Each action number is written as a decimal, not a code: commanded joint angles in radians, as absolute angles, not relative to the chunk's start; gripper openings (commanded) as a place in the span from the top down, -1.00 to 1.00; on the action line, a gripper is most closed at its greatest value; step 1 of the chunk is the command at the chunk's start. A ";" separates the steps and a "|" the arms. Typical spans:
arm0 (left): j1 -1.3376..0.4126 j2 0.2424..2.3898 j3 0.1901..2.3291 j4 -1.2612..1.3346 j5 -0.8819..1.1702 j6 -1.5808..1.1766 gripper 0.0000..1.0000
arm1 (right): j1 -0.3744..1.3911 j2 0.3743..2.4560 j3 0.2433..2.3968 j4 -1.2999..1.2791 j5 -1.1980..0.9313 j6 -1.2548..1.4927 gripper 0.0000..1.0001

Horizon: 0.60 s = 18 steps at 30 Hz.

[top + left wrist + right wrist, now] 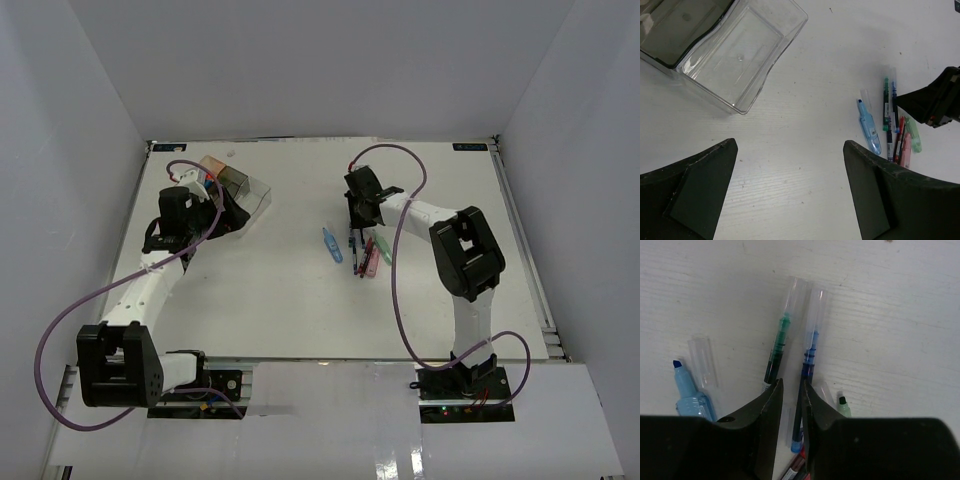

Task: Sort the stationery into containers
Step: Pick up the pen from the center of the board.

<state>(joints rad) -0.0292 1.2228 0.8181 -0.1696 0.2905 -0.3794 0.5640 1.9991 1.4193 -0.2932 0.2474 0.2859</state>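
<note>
One organiser tray [265,195] stands on the worktop [300,300], made of three compartments: one amber compartment [212,164], one smoky grey compartment [670,30] and one clear compartment [735,62]. Well apart from the tray lie three pastel highlighters: one blue highlighter [869,127], one pink highlighter [906,150] and one mint highlighter [914,137]. Bunched with them are thin pens: one green-ink pen [780,342], one blue-ink pen [811,347] and one red pen [900,137]. The bunch is too tight to count any further pens.
</note>
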 commanded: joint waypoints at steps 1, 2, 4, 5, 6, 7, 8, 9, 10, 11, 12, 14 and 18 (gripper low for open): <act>-0.034 1.230 0.845 -0.149 0.336 -0.400 -0.96 | 0.555 2.031 1.482 -0.310 0.275 0.305 0.46; -0.034 1.232 0.847 -0.149 0.339 -0.400 -0.96 | 0.555 2.037 1.486 -0.310 0.278 0.307 0.46; -0.034 1.230 0.847 -0.147 0.342 -0.402 -0.96 | 0.549 2.051 1.490 -0.310 0.288 0.311 0.46; -0.034 1.229 0.847 -0.147 0.342 -0.402 -0.96 | 0.546 2.054 1.489 -0.310 0.293 0.311 0.46; -0.034 1.229 0.847 -0.147 0.342 -0.400 -0.96 | 0.546 2.057 1.489 -0.308 0.295 0.313 0.46; -0.034 1.229 0.847 -0.147 0.344 -0.402 -0.96 | 0.546 2.065 1.491 -0.310 0.296 0.313 0.46; -0.034 1.229 0.847 -0.147 0.345 -0.402 -0.96 | 0.543 2.069 1.491 -0.310 0.299 0.311 0.46; -0.032 1.230 0.847 -0.147 0.347 -0.402 -0.96 | 0.545 2.072 1.493 -0.311 0.301 0.308 0.45; -0.032 1.230 0.848 -0.149 0.350 -0.402 -0.96 | 0.545 2.075 1.493 -0.311 0.305 0.305 0.45; -0.034 1.232 0.848 -0.147 0.351 -0.403 -0.96 | 0.543 2.075 1.493 -0.313 0.313 0.304 0.45; -0.032 1.233 0.847 -0.147 0.353 -0.403 -0.96 | 0.545 2.072 1.491 -0.311 0.313 0.301 0.45; -0.032 1.235 0.847 -0.147 0.359 -0.406 -0.96 | 0.545 2.066 1.488 -0.308 0.314 0.298 0.45; -0.032 1.236 0.848 -0.147 0.364 -0.408 -0.96 | 0.543 2.077 1.490 -0.310 0.318 0.295 0.45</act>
<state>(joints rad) -0.0292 1.2366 0.8181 -0.1570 0.3382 -0.4019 0.5457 2.0712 1.4586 -0.3054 0.2916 0.2958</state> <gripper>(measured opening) 0.979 0.274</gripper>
